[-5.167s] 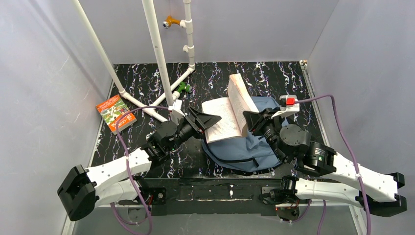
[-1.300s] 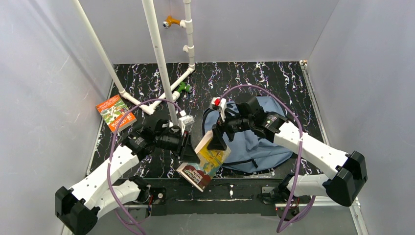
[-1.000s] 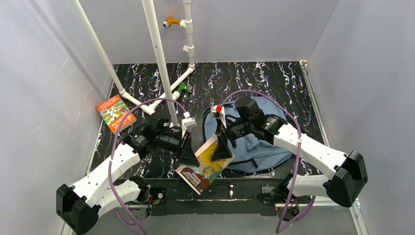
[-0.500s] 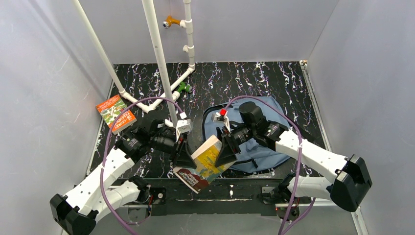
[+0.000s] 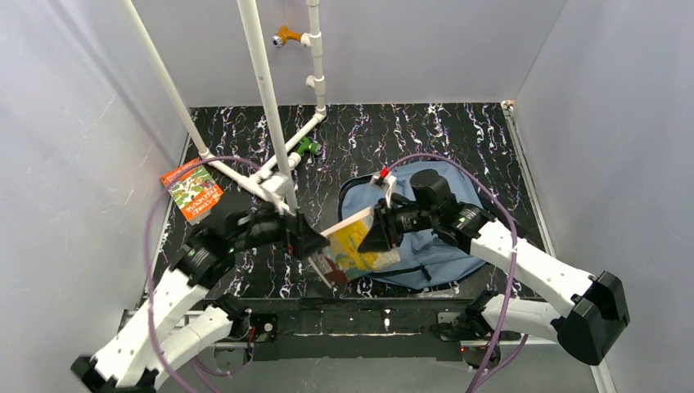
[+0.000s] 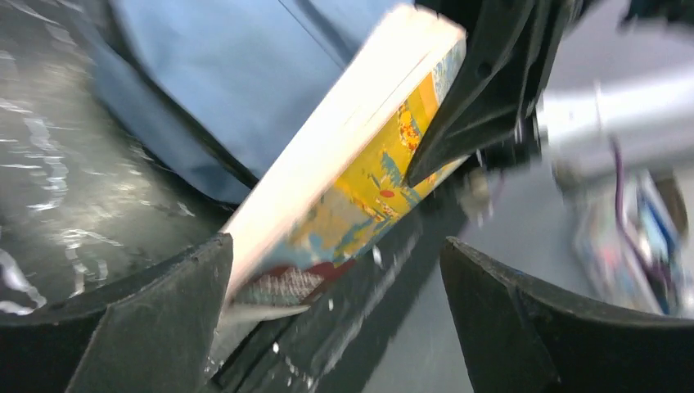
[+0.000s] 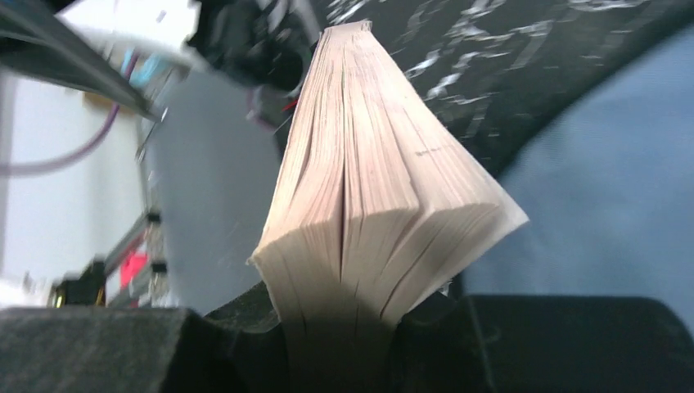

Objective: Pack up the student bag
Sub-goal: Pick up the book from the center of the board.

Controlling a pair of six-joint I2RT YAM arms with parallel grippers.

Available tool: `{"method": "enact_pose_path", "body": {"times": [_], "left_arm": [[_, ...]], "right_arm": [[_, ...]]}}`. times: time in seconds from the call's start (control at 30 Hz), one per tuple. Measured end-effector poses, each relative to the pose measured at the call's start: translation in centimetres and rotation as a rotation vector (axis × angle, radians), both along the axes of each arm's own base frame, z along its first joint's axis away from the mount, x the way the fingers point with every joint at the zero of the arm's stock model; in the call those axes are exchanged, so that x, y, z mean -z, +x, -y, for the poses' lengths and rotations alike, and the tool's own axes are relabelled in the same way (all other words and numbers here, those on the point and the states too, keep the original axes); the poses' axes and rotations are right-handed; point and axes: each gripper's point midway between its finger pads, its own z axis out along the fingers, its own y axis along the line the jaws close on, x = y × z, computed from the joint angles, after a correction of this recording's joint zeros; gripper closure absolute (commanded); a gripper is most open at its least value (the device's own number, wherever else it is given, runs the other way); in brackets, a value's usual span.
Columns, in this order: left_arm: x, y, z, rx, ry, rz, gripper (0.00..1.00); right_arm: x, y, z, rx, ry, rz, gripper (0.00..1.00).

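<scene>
The right tool (image 5: pixel 378 233) is clamping partway shut on the yellow book (image 5: pixel 352 252) at its page edge, holding it tilted above the surface (image 5: pixel 458 135). The left tool (image 5: pixel 304 239) is gaping wide, gripping nothing, just left of the book's lower corner. The student bag (image 5: pixel 421 260) is lying flat right of the book, under the right arm, so that arm is nearer. The book's long axis is running left-right between the 2 tools, pointing toward the bag. An orange book (image 5: pixel 192 190) is lying far left.
</scene>
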Motion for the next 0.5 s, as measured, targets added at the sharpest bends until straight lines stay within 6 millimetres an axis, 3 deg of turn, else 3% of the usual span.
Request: {"method": "enact_pose_path", "body": {"times": [0.1, 0.23, 0.33, 0.5], "left_arm": [[-2.8, 2.1, -2.8, -0.311, -0.115, 0.077, 0.02], [-6.0, 2.4, -6.0, -0.568, -0.304, 0.071, 0.02], [-5.4, 3.3, -6.5, -0.677, -0.337, -0.035, 0.02], [-2.8, 3.9, -5.2, -0.686, -0.347, -0.159, 0.02]], "right_arm": [[0.6, 2.9, 1.3, 0.188, -0.025, -0.034, 0.99], [0.1, 5.3, 2.0, 0.320, -0.009, -0.103, 0.99], [-1.1, 6.0, 1.4, 0.336, -0.007, -0.155, 0.99], [-4.3, 6.4, -0.7, 0.300, 0.078, -0.294, 0.99]]}}
